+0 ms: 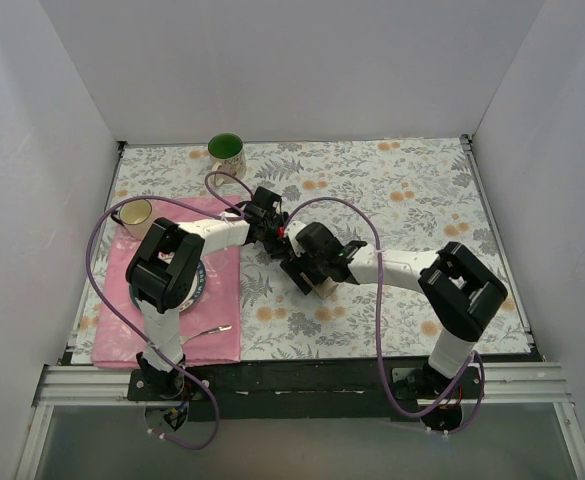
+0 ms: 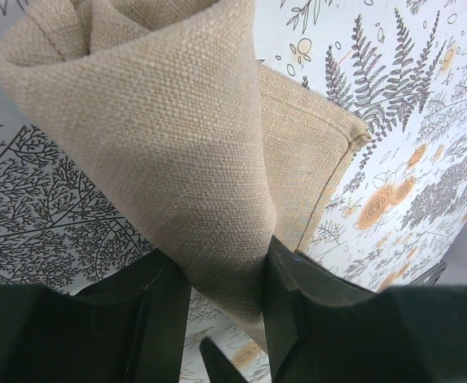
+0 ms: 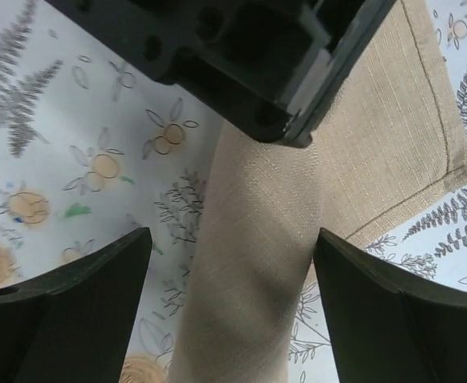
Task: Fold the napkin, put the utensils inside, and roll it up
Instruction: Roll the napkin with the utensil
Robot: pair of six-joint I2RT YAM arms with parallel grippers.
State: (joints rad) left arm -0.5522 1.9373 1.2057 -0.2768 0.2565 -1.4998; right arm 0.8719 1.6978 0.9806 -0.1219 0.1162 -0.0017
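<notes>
Left gripper (image 2: 223, 279) pinches the plain tan napkin (image 2: 161, 136).

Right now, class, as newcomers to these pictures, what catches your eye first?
Both arms meet mid-table over the floral tablecloth, where the left gripper pinches a raised fold of the tan napkin. The right gripper stands open, the same cloth running between its fingers in its wrist view. To the left lies a pink placemat, and a green mug stands at the far edge.
</notes>
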